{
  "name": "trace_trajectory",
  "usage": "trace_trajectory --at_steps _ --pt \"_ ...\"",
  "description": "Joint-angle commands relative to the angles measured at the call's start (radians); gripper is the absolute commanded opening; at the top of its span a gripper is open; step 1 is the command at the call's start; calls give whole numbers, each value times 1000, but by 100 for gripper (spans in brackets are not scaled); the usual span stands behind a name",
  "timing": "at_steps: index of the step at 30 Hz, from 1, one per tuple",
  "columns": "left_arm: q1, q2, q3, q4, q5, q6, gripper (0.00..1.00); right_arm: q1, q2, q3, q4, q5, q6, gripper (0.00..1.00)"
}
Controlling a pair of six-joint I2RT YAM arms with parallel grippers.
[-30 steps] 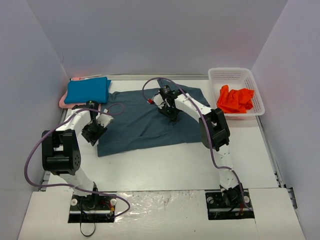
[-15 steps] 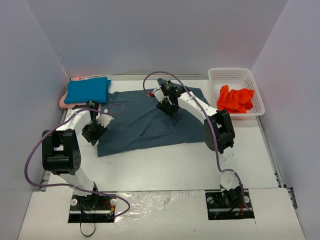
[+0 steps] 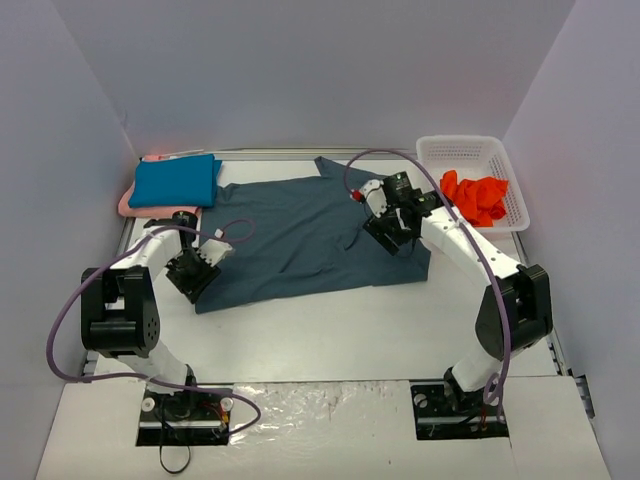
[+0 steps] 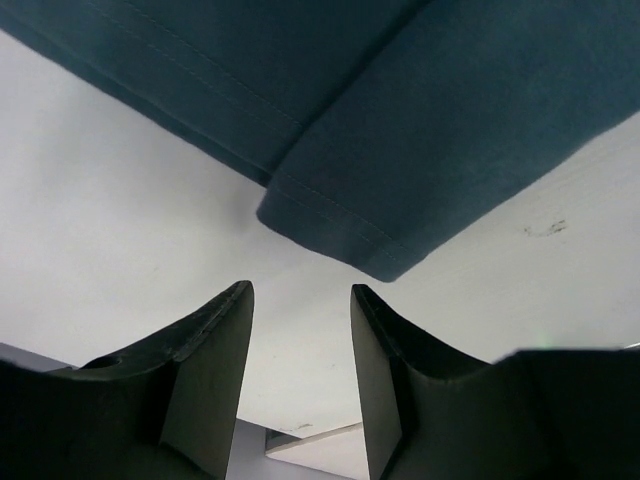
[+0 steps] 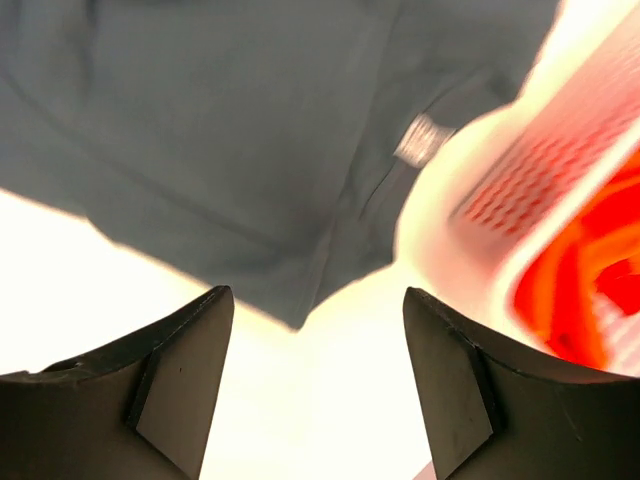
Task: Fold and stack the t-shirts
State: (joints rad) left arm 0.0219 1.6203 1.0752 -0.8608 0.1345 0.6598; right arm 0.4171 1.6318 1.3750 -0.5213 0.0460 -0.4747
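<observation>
A dark slate blue-grey t-shirt [image 3: 305, 235] lies spread flat mid-table. My left gripper [image 3: 193, 274] stands open just off its lower left corner; in the left wrist view the hemmed corner [image 4: 345, 235] lies beyond the empty gripper [image 4: 300, 292]. My right gripper [image 3: 390, 228] hovers open over the shirt's right edge [image 5: 250, 130], nothing between the fingers [image 5: 190, 360]. A folded teal-blue t-shirt [image 3: 176, 180] rests on a pale pink one [image 3: 128, 205] at the back left. The orange-red t-shirt [image 3: 474, 198] lies crumpled in the basket.
The white lattice basket [image 3: 430, 160] stands at the back right, its wall [image 5: 470, 170] close to my right gripper. Grey walls enclose the table on three sides. Purple cables loop over both arms.
My right arm swung from the shirt's middle to its right edge and its jaws opened. The shirt's right side now lies spread further out. The left jaws widened off the corner.
</observation>
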Motion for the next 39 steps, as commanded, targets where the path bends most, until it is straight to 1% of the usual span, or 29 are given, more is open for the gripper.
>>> trace_trajectory --at_steps 1,3,7,10,16,28,32,33,35,36,39 --pt "1 -20 -29 -52 10 78 43 -21 -52 -92 -45 8 8 65" --pt "1 -30 -44 -37 19 86 43 -38 -67 -131 -42 -11 19 65" --pt "-2 -27 -47 -60 77 106 42 -55 -58 -171 -26 -15 38 65" --pt "0 -11 -49 -72 89 109 42 -60 -38 -182 -10 -20 47 65" --pt "-7 0 -69 -84 165 135 42 -61 8 -188 0 -8 54 65" --pt "-10 82 -83 -32 157 118 41 -66 11 -198 3 -3 59 65" --pt "-11 108 -77 -21 162 109 29 -69 3 -224 1 3 48 65" --pt "-11 115 -72 -18 163 107 18 -70 -1 -237 1 14 45 65" --pt "-10 133 -69 -17 169 100 6 -72 -19 -249 -3 17 33 65" --pt "-11 138 -63 -18 177 100 3 -74 -24 -252 -6 18 31 65" --pt "-11 153 -43 -44 211 107 2 -74 -35 -266 -23 20 24 65"
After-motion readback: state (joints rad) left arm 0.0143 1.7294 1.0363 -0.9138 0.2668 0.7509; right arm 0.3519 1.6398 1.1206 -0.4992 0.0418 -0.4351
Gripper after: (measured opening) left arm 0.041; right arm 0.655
